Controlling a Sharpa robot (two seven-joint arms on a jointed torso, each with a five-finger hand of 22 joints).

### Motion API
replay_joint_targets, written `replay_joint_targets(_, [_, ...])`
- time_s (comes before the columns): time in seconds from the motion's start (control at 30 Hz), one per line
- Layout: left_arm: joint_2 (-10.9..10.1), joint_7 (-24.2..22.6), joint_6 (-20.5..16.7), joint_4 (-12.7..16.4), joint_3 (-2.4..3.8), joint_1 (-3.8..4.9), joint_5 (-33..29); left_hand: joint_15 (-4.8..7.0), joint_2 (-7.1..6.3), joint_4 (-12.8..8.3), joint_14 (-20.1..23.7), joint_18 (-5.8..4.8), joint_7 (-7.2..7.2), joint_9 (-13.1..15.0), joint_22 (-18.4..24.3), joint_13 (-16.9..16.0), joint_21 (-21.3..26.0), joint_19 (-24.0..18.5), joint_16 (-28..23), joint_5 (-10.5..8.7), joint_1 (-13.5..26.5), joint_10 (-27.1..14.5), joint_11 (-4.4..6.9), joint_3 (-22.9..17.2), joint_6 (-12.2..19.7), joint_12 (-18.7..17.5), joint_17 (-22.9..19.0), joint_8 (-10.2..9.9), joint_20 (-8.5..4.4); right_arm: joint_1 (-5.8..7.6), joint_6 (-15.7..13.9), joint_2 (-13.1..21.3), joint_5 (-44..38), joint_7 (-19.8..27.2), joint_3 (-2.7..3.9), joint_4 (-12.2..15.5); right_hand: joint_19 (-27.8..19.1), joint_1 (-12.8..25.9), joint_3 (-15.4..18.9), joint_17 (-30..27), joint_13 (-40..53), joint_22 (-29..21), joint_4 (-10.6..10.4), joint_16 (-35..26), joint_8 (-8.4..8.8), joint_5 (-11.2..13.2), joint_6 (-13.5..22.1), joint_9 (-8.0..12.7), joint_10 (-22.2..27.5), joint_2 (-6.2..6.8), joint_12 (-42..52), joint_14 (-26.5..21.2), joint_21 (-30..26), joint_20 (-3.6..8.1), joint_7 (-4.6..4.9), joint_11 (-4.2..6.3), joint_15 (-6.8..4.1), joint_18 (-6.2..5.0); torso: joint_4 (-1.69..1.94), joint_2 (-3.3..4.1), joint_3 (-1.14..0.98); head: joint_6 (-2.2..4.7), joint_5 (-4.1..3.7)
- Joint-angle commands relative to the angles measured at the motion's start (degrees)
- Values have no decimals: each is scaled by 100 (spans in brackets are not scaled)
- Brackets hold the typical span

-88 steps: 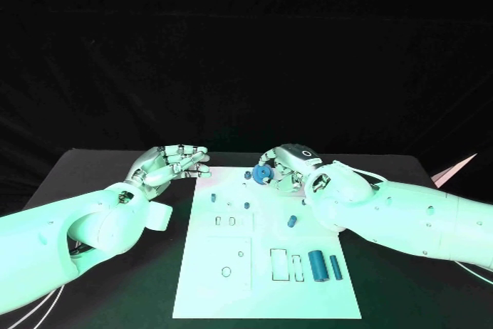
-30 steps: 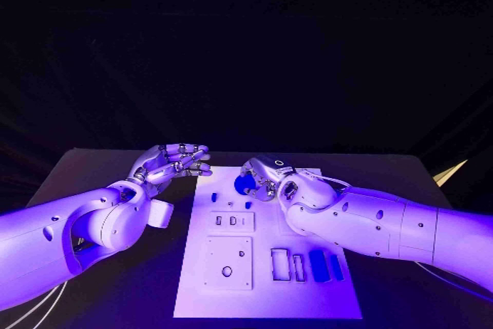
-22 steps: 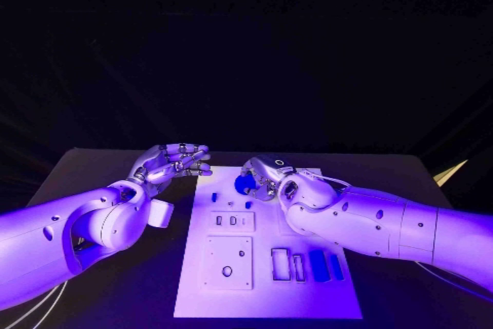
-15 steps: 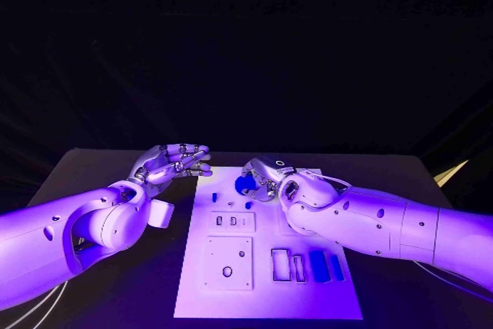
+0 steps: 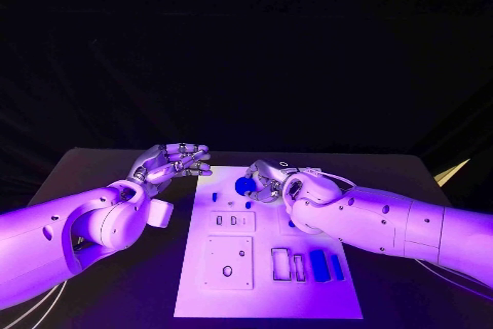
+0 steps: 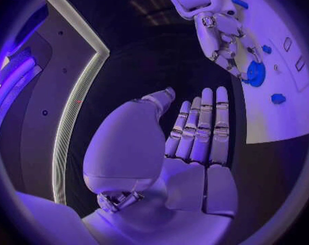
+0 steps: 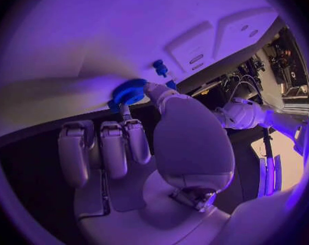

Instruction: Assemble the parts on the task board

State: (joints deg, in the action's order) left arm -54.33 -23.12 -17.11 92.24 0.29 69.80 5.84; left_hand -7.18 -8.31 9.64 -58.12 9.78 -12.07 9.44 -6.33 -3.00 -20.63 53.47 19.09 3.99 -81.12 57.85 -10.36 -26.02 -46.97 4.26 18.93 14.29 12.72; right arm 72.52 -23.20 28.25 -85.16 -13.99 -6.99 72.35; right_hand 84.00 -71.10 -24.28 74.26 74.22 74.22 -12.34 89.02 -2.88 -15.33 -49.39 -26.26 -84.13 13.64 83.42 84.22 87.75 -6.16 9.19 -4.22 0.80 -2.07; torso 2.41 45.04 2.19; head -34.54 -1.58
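No legible writing. Right hand (image 5: 269, 181) pinches a round blue part (image 5: 246, 186) over the upper middle of the white task board (image 5: 257, 286), centre frame. Left hand (image 5: 169, 162), left of the board's top edge, fingers apart, holding nothing. Black bench (image 5: 92, 172); dark backdrop behind

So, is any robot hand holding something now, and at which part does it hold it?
The right robot hand pinches the round blue part at its rim, over the task board. The left robot hand holds nothing.
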Motion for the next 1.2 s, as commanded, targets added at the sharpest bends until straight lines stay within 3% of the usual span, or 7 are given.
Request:
replay_joint_targets(0.03, [3, -8, 13, 19, 5, 9, 1, 3, 29, -11, 45, 61, -206, 118, -111, -93, -88, 80, 113, 43, 16, -37, -29, -81, 67, -49, 99, -49, -11, -25, 30, -5, 15, -23, -15, 0, 489, 98, 142, 1574, 965, 1429, -56, 98, -195, -122, -208, -150, -77, -20, 15, 578, 64, -51, 42, -54, -15, 156, 3, 0, 2, 1, -2])
replay_joint_targets(0.47, [-5, -8, 2, 19, 5, 9, 1, 3, 29, -11, 45, 61, -206, 118, -111, -93, -88, 80, 113, 43, 16, -37, -29, -81, 67, -49, 99, -49, -11, -24, -12, 106, 19, -67, -15, 46, 491, 121, 134, 1574, 961, 1431, -84, 98, -200, -171, -235, -149, -73, -69, 10, 578, 66, -47, 36, -49, -21, 157, 1, 1, 1, 12, 0])
replay_joint_targets(0.6, [-6, -10, 2, 14, 5, 9, 1, 3, 29, -11, 45, 61, -206, 118, -111, -93, -88, 80, 113, 43, 16, -37, -29, -81, 67, -49, 99, -49, -11, -24, -263, 284, 54, -5, -15, 226, 498, 149, 126, 1574, 981, 1440, -107, 98, -205, -276, -269, -147, -90, -93, 30, 578, 75, -40, 27, -41, -28, 160, 5, -2, -2, 16, 0])
replay_joint_targets(0.83, [-30, -18, -8, -23, 5, 9, 1, 0, 27, -10, 50, 59, -211, 119, -111, -92, -90, 76, 113, 38, 27, -43, -33, -81, 72, -51, 106, -54, -9, 85, -795, 865, 711, 545, -2, 734, 470, 103, 103, 1571, 951, 1402, -65, 98, -178, -341, -250, -131, -63, -70, -3, 577, 32, -33, 29, -38, -33, 147, -32, -14, -20, 33, 25])
replay_joint_targets(0.93, [-39, -26, -12, -43, 4, 9, 1, -1, 25, -12, 53, 59, -212, 119, -111, -92, -91, 74, 112, 37, 30, -45, -34, -82, 74, -51, 109, -56, -9, 179, -845, 1207, 1340, 920, 3, 973, 385, 44, 97, 1488, 896, 1291, -8, 71, -140, -198, -205, -111, -7, -47, -68, 557, -94, -38, 44, -52, -24, 108, -62, -34, -44, 50, 22])
replay_joint_targets(1.07, [-52, -38, -16, -65, 4, 9, 0, -2, 23, -14, 55, 58, -211, 119, -111, -92, -91, 72, 112, 36, 31, -46, -34, -82, 75, -51, 110, -56, -8, 304, -620, 1732, 2065, 1402, 6, 1266, 302, -38, 195, 1438, 789, 1185, 59, 53, -107, -108, -141, -88, 104, 22, -193, 544, -221, -50, 61, -68, -11, 72, -111, -62, -84, 52, 28])
replay_joint_targets(1.2, [-34, -51, -5, -99, 3, 6, 0, -2, 22, -15, 56, 58, -209, 119, -111, -92, -91, 71, 112, 36, 31, -46, -34, -82, 76, -50, 111, -57, -8, 347, -349, 2101, 2345, 1739, 4, 1347, 280, -211, 240, 1451, 758, 1159, 152, 57, -108, -118, -125, -76, 141, 24, -232, 547, -257, -53, 54, -63, -12, 63, -145, -99, -118, 35, 17])
